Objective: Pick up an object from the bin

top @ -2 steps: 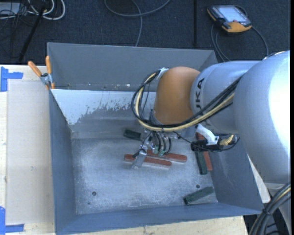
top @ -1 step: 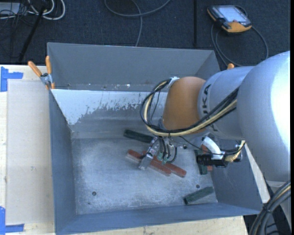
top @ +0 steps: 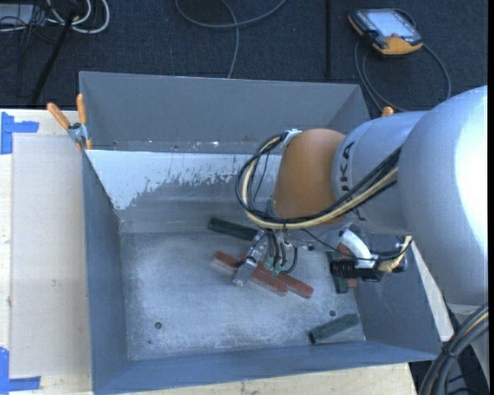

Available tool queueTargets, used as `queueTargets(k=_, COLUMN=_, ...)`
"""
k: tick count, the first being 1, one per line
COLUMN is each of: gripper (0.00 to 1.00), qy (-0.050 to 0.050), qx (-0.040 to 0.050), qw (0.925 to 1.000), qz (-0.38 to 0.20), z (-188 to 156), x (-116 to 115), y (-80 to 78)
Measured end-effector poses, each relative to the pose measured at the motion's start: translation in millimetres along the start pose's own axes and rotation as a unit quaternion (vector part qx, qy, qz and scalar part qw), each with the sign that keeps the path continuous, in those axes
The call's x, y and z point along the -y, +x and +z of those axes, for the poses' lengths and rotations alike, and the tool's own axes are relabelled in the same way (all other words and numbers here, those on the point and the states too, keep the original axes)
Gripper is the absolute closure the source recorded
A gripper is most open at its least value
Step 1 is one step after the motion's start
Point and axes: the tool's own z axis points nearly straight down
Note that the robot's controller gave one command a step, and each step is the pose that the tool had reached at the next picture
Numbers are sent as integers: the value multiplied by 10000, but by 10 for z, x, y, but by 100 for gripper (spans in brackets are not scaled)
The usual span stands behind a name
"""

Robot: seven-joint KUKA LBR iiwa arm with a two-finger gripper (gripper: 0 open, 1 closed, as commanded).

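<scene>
The hand is low in the grey metal bin, near the middle of its floor. It stands directly over a long red-brown bar that lies flat and slanted there. The 2 ends of this bar come out on both sides of the hand, so the hand is about at its middle. The orange wrist cover and the cables hide much of the hand from above. I cannot tell if the hand is wide or narrow, or if it already touches the bar.

There are other things on the floor. A dark green bar lies just behind the hand, near the back slope. A second dark bar lies well apart, near the front right corner.

In my judgement, the step in hand is the descent onto the red-brown bar, and nothing is lifted yet. The next move calls for closing across the narrow width of the bar, near its middle so that it does not tip. Then it must rise straight up, without catching the dark green bar behind.
</scene>
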Motion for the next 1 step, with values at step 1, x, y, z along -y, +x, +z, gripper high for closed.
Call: queueTargets(k=1, gripper=100, qy=3, qx=2, qw=9992, qz=-390, z=-13, x=-49, y=-94)
